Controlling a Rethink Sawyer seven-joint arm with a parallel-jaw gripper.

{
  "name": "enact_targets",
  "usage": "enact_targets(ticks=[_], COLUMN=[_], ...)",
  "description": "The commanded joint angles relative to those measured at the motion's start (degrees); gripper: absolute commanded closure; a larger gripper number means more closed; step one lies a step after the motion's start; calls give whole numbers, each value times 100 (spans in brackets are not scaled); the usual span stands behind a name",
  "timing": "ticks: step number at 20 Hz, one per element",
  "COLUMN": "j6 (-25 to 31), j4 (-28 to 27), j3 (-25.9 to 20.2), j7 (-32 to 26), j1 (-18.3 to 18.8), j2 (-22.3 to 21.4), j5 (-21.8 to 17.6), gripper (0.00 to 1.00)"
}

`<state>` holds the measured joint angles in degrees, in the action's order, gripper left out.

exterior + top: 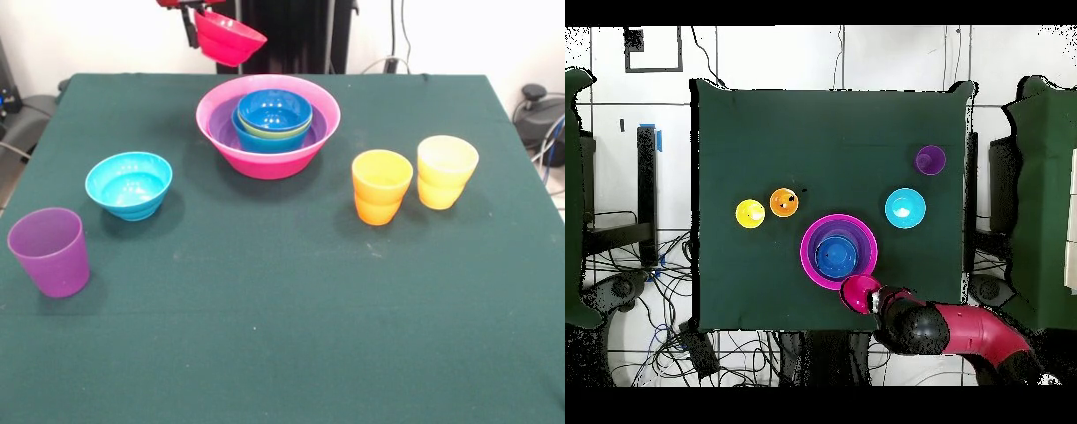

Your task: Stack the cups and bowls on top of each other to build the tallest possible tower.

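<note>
The big pink bowl sits on the green table, with a purple, a green and a blue bowl nested inside it. That pile is the tower so far. The cyan bowl and purple cup stand well apart from it on one side, the orange cup and yellow cup on the other. The gripper is closed on the rim of the little red bowl, held tilted in the air just behind the pink bowl. It looks like a carrying step. Next the robot should bring it over the blue bowl, level it, and lower it in.
</note>
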<state>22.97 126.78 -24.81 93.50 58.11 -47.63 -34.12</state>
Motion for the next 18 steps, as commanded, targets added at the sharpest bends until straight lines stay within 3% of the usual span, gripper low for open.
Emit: enact_targets(ticks=[1,10,16,18], j6=[-134,-138,810,1036], j4=[129,229,611,652], j3=[34,-9,-625,-699], j7=[534,505,-122,-244], j1=[-406,-395,-33,-20], j2=[356,244,-1024,-1268], j5=[-11,68,926,1151], gripper=[100,100,100,100])
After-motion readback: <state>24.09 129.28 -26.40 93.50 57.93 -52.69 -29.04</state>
